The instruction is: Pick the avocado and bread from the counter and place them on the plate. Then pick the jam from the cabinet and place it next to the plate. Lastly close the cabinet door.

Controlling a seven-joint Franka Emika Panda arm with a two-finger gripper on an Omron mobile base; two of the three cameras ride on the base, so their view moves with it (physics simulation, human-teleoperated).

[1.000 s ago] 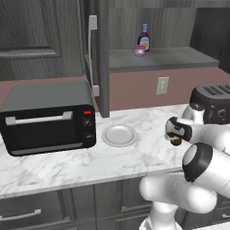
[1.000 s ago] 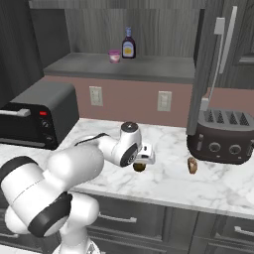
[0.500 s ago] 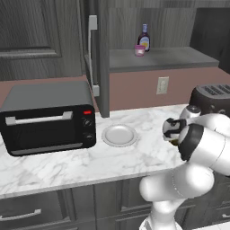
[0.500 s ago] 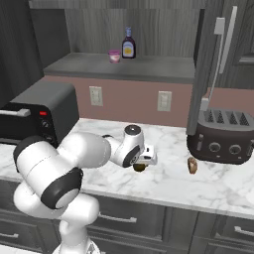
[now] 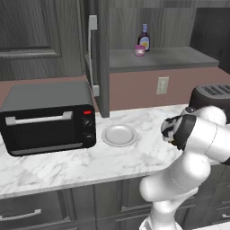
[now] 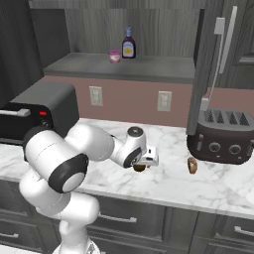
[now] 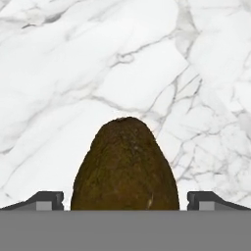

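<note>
The avocado [image 7: 125, 166], a dark olive-brown oval, lies on the white marble counter [image 7: 73, 73]. My gripper [image 7: 126, 201] is open and straddles it, one fingertip on each side and neither touching. In the right base view the gripper [image 6: 142, 165] points down over the avocado [image 6: 139, 168] at mid-counter. The bread [image 6: 192, 165], a tan lump, lies to its right, in front of the toaster. The pale plate [image 5: 119, 134] sits to the left of my hand, beside the toaster oven. The pink jam [image 5: 139, 50] stands on the cabinet shelf [image 5: 170, 59]. The cabinet door [image 6: 211, 64] stands open.
A black toaster oven [image 5: 47, 117] fills the counter's left end. A dark toaster [image 6: 223, 141] stands at the right, under the open door's silver handle [image 6: 225, 47]. A tall dark bottle [image 6: 128, 43] stands beside the jam. Drawer fronts run below the counter edge.
The hand has stayed over the avocado with its jaws open. The arm's upper links have swung and risen higher above the base.
</note>
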